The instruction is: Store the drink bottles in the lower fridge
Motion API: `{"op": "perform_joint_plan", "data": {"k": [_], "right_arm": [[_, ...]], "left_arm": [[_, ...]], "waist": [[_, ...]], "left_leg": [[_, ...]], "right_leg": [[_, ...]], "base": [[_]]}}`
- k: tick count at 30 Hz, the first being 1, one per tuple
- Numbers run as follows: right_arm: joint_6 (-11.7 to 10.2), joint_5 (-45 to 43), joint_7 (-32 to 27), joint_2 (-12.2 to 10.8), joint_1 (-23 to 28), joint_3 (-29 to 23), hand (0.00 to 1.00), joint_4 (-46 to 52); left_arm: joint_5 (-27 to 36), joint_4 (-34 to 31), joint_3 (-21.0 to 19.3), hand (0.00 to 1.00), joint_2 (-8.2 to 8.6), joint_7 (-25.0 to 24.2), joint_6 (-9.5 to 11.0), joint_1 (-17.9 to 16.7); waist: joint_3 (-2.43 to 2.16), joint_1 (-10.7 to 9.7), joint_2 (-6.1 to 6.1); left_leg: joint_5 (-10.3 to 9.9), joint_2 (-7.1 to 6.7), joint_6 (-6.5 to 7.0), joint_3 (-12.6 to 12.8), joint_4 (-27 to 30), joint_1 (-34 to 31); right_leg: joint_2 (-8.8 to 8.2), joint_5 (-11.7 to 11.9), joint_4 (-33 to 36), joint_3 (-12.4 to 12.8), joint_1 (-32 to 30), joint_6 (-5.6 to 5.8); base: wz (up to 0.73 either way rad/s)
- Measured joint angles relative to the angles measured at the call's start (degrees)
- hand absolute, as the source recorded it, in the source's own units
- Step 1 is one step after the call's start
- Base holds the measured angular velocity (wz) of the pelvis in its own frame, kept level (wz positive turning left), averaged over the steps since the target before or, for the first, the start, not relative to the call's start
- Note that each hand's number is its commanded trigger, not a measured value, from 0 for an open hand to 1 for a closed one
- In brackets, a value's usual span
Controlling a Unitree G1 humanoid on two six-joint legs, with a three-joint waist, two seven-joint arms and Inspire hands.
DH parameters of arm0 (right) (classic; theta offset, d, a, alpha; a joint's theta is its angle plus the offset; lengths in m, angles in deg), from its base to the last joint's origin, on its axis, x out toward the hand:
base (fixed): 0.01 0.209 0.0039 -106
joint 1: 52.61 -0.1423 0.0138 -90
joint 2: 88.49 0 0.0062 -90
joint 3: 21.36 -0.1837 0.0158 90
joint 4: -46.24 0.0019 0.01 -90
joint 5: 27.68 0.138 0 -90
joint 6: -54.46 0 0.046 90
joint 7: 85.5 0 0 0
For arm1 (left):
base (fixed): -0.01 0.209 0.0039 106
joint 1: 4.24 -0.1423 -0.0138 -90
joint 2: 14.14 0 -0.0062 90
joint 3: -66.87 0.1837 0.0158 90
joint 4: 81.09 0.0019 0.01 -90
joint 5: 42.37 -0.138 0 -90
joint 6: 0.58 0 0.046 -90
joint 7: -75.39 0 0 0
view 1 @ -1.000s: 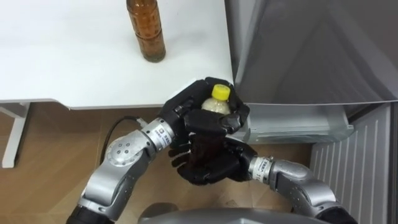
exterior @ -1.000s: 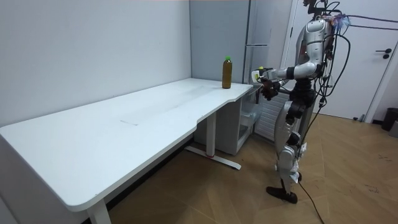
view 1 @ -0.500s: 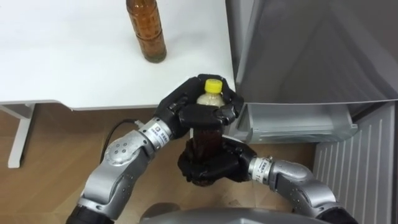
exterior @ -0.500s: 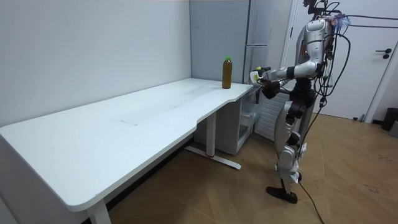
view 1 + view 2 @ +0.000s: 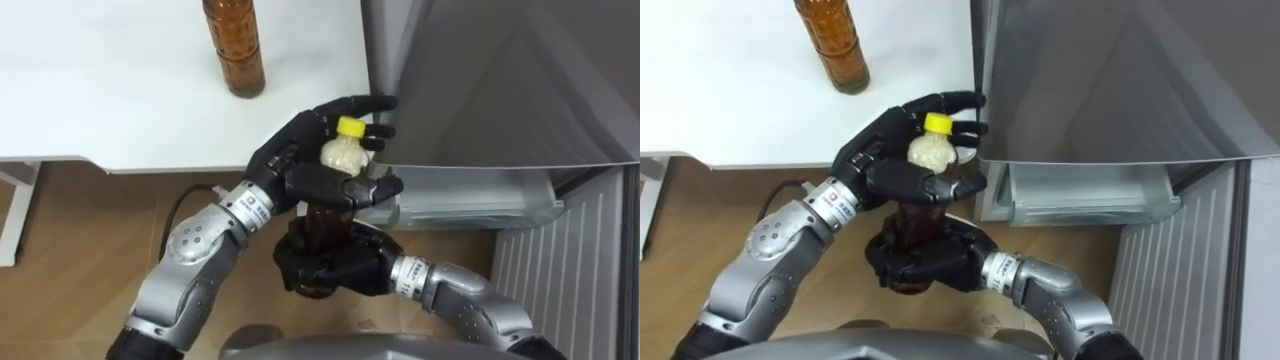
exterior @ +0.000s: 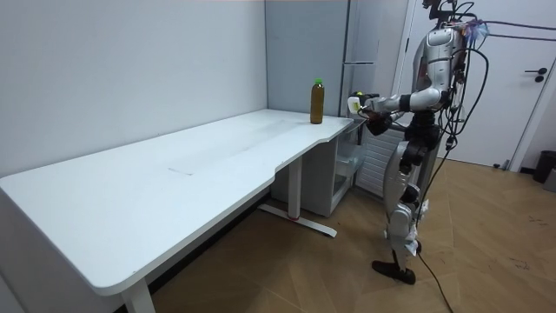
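Held bottle (image 5: 335, 160): in front of the chest, off the table (image 5: 120, 100) edge, fridge (image 5: 480, 90) close at 3 o'clock.

Right hand (image 5: 330, 265) is below, fingers wrapped round the dark lower body. It probably carries the weight.

Left hand (image 5: 290, 170) is at the top, fingers spread near straight behind the neck, thumb laid across the shoulder. Reads as steadying, not a grip.

Likely purpose: settle the bottle into one hand for the low reach.

Long axis near upright, yellow cap up, leaning slightly toward 1 o'clock.

Second bottle (image 5: 235, 50) stands on the table at 11 o'clock, untouched. Pale bin (image 5: 470, 205) sits under the grey door.
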Motion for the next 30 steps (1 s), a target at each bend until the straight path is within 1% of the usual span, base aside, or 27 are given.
{"op": "perform_joint_plan", "data": {"k": [3,6,9,11,13,15,16,20,23,24,26,28,30], "right_arm": [[-0.5,0.0,0.0,0.1,0.1,-0.1,1.00,0.0],[-0.6,-0.3,1.2,0.2,0.2,-1.2,1.00,-0.2],[-0.5,-0.4,1.4,0.4,0.6,-1.4,1.00,-0.4],[-0.5,-0.8,1.8,0.4,1.0,-1.5,1.00,-0.4],[-0.5,-1.3,2.4,0.5,1.7,-1.9,1.00,-0.4],[-0.2,-1.3,2.5,1.1,2.3,-2.0,1.00,-0.4],[0.3,-1.3,2.5,1.2,2.4,-2.3,1.00,-0.4],[0.4,-1.2,2.5,1.2,2.5,-2.8,1.00,-0.4],[0.3,-2.6,2.5,1.2,2.6,-3.3,1.00,-0.5],[0.3,-3.1,2.5,1.2,2.8,-3.5,1.00,-0.5],[0.3,-3.2,2.5,1.3,3.2,-3.8,1.00,-0.5],[0.3,-3.2,2.5,1.2,3.7,-4.3,1.00,-0.5],[0.3,-3.6,2.7,1.2,4.7,-5.8,1.00,-0.5]], "left_arm": [[0.0,-1.6,-0.7,0.00,0.02,0.1,0.2,0.0],[0.0,-6.5,-2.1,0.00,0.39,-0.1,0.5,0.0],[1.5,-10.7,-2.7,0.00,1.78,-0.8,2.6,0.0],[1.8,-12.1,-2.7,0.00,2.29,-1.3,3.0,0.0],[1.8,-13.6,-2.7,0.00,2.36,-1.5,3.0,0.1],[1.8,-15.2,-2.9,0.00,2.05,-1.7,3.2,0.1],[1.8,-15.6,-3.1,0.00,2.07,-1.7,3.4,0.1],[1.9,-17.5,-4.2,0.00,2.18,-1.5,3.9,0.2],[1.9,-21.5,-7.1,0.00,2.29,-1.1,4.4,0.2],[2.0,-23.3,-8.7,0.00,2.37,-1.0,5.2,0.2],[2.2,-25.6,-10.5,0.00,2.32,-0.9,6.6,0.4],[2.6,-26.9,-11.6,0.00,2.30,-1.0,7.2,1.2],[2.8,-29.1,-13.8,0.00,2.35,-0.5,7.4,1.6]], "waist": [[-0.01,-0.1,0.35],[0.06,-0.1,0.61],[0.05,-0.1,0.82],[0.02,0.0,0.90],[-0.03,-0.2,0.98],[-0.07,-0.1,1.05],[-0.07,0.0,1.05],[-0.08,0.2,1.10],[-0.08,0.2,1.22],[-0.07,0.2,1.25],[-0.07,0.4,1.26],[-0.07,1.0,1.25],[-0.07,1.9,1.26]], "left_leg": [[0.0,0.01,0.00,0.0,0.0,0.2],[0.0,0.02,0.00,0.0,0.0,0.2],[0.0,0.01,0.00,0.0,0.0,0.2],[0.0,0.01,0.00,-0.1,0.0,0.0],[0.0,-0.01,0.00,-0.2,0.1,-0.3],[0.0,-0.01,0.00,-0.2,0.1,-0.2],[0.0,-0.01,0.00,-0.3,0.1,-0.2],[0.0,-0.01,0.00,-0.2,0.2,0.3],[0.0,-0.01,0.00,-0.1,0.2,0.3],[0.0,-0.01,0.00,-0.1,0.1,0.4],[0.0,-0.01,0.00,-0.1,0.1,0.4],[0.0,-0.02,0.00,-0.1,0.0,0.7],[0.0,-0.03,0.00,-0.1,-0.1,1.4]], "right_leg": [[-0.02,0.0,0.1,0.0,0.1,0.00],[-0.02,0.0,0.2,0.0,0.1,0.00],[-0.03,0.0,0.2,0.0,0.1,0.00],[-0.01,0.0,0.3,0.0,0.1,0.00],[-0.02,0.0,0.2,-0.1,0.1,0.00],[-0.02,0.0,0.2,-0.1,0.1,0.00],[-0.02,0.0,0.2,-0.1,0.1,0.00],[-0.03,0.0,0.3,0.0,0.3,0.00],[-0.03,0.0,0.3,0.0,0.3,0.00],[-0.03,0.0,0.3,0.0,0.3,0.00],[-0.03,0.0,0.3,0.0,0.3,0.00],[-0.03,0.0,0.2,0.1,0.7,0.00],[-0.02,0.0,0.1,0.1,1.4,0.05]], "base": [[0.00],[0.00],[0.00],[0.02],[0.04],[0.00],[0.00],[0.00],[0.00],[0.00],[0.00],[0.00],[0.00]]}}
